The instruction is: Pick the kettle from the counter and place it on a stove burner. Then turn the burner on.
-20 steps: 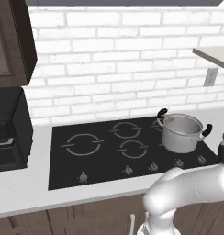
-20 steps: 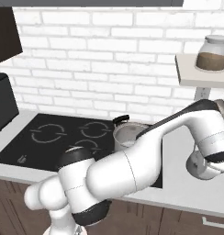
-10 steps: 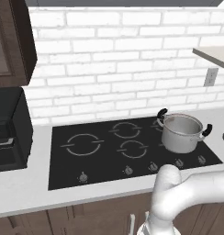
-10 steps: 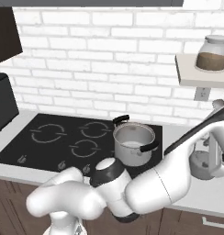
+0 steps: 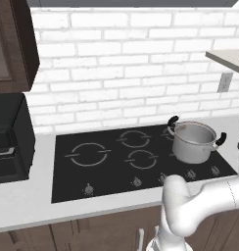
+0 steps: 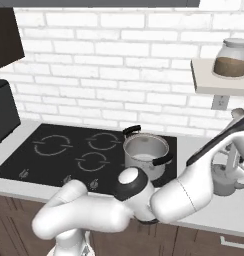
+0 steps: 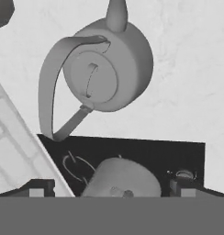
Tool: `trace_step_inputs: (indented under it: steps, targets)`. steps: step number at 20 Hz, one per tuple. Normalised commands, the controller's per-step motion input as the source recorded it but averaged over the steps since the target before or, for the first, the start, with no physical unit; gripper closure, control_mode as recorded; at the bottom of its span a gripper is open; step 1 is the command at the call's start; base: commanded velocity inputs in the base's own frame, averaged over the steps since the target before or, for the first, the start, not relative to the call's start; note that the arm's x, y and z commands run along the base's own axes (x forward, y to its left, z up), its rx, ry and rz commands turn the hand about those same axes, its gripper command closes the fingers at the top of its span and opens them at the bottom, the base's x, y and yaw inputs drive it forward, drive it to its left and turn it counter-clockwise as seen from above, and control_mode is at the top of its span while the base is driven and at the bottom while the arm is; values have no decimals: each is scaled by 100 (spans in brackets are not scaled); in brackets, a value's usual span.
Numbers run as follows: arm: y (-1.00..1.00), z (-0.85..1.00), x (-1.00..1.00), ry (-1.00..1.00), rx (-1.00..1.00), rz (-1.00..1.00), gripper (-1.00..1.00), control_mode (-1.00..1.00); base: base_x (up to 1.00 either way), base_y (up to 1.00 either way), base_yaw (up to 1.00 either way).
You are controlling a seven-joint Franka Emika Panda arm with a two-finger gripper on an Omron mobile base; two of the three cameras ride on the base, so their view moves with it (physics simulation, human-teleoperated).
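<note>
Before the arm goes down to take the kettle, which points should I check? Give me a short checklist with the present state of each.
1. End effector open: ok, fingertips stand wide apart.
2. Kettle under the hand: ok, seen from above in the hand view.
3. Kettle upright on the counter, lid on: ok.
4. Handle free to grasp: ok, nothing lies over it.
5. Handle centred between the fingertips: not ok, it sits off to one side.
6. Target burner free: ok; the pot stands at the other end of the cooktop.

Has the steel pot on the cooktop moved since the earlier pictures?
No. The steel pot sits on the same right front spot of the black cooktop, beside the same ring markings.
</note>
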Motion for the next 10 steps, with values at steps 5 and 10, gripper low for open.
trace_step_inputs:
  steps: [5, 10]
  targets:
    - [0, -37, 43, 6, 0, -25, -100, -100, 0, 0, 0]
    - [0, -23, 40, 5, 0, -22, -100, -100, 0, 0, 0]
